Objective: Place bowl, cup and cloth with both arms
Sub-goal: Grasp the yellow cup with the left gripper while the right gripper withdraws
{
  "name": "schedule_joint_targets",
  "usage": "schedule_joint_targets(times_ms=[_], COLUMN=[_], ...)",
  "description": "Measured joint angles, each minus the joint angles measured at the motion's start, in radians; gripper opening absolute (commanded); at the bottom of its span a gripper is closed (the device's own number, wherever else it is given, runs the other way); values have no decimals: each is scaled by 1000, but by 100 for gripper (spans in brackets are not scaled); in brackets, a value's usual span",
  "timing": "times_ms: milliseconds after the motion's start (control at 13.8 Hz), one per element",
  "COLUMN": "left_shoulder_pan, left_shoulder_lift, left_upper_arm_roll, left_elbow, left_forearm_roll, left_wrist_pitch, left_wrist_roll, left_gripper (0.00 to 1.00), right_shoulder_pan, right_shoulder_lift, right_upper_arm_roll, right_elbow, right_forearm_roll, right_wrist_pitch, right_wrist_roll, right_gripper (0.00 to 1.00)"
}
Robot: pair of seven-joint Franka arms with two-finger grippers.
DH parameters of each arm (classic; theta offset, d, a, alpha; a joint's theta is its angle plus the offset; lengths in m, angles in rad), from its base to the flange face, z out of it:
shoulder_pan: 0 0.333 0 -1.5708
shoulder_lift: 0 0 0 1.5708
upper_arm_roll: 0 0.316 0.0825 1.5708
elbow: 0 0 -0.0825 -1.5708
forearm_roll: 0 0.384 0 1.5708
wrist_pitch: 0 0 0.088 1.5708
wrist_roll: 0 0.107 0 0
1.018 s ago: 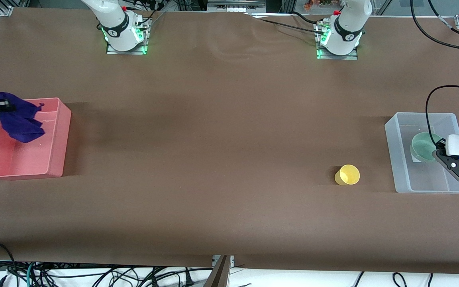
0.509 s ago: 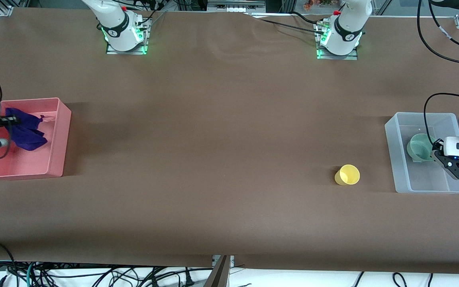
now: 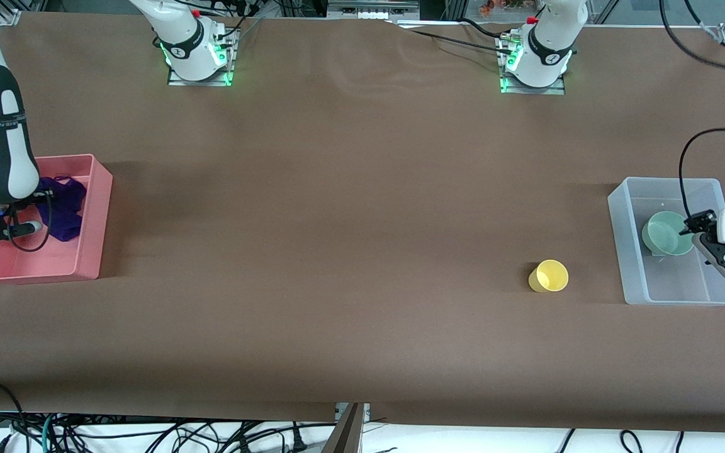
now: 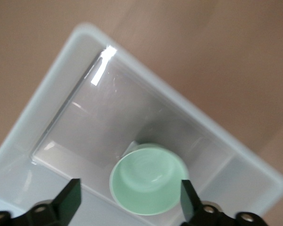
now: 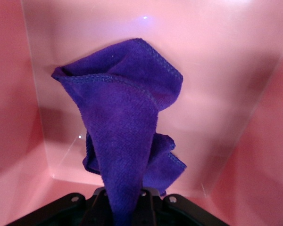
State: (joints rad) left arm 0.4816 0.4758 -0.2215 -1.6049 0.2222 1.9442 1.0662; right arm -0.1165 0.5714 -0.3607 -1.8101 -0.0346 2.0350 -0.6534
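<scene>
Front view shows a brown desk [image 3: 350, 220] with a pink bin [image 3: 89, 251] at the right arm's end and a clear bin [image 3: 627, 251] at the left arm's end. Lowered into the pink bin, the right gripper [image 3: 29, 201] is clamped on the purple cloth [image 3: 63, 207]; its wrist view has the cloth [image 5: 127, 122] pinched between the fingers, hanging down with its lower folds bunched on the pink floor. At the clear bin, the left gripper [image 3: 702, 229] has its fingers spread wide, one fingertip [image 4: 70, 197] on each side of the mint-green bowl [image 4: 148, 179], clear of its rim. That bowl [image 3: 664, 233] sits upright on the bin's floor. On the bare desk stands the yellow cup [image 3: 549, 276], near the clear bin and nearer to the front camera than the bowl
</scene>
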Motion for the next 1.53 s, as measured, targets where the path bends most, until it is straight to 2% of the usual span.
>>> schedule_joint_targets(times_ms=[73,218,291,436,582,727,873,945,1236,1382,1527], left_shoulder_pan=[-2,-15,-35,-76,-93,-110,-135,-145,-155,-155,-155], left_shoulder_lift=[-32,-50,-42,-5,47,92,126,141,202,237,247], left_upper_arm_roll=[-50,-137,-152,-155,-156,-157,-158,-158,-157,-157,-157], left_elbow=[-1,-11,-20,-35,-41,-42,-42,-42,-43,-43,-42], left_forearm_roll=[-1,-1,-1,-1,-6,-24,-31,-31,-31,-31,-31], left_wrist_pitch=[-39,-54,-45,27,87,156,219,242,275,295,299], left_wrist_roll=[-99,-327,-424,-579,-692,-778,-836,-859,-879,-880,-880], left_gripper=[100,100,100,100,100,100,99,84,0,0,0], right_shoulder_pan=[1,5,7,13,17,18,22,23,37,54,63], right_shoulder_lift=[3,2,-5,-45,-112,-183,-229,-240,-262,-307,-371], right_upper_arm_roll=[0,1,2,3,14,65,135,171,346,425,459], right_elbow=[0,5,14,47,103,161,182,182,188,196,199], right_forearm_roll=[29,68,72,75,76,79,79,79,44,8,-4], right_wrist_pitch=[6,18,18,-23,-139,-250,-299,-308,-315,-316,-324], right_wrist_roll=[0,-2,-2,-2,-3,1,65,119,382,457,468], right_gripper=[100,100,100,100,100,100,100,100,100,100,100])
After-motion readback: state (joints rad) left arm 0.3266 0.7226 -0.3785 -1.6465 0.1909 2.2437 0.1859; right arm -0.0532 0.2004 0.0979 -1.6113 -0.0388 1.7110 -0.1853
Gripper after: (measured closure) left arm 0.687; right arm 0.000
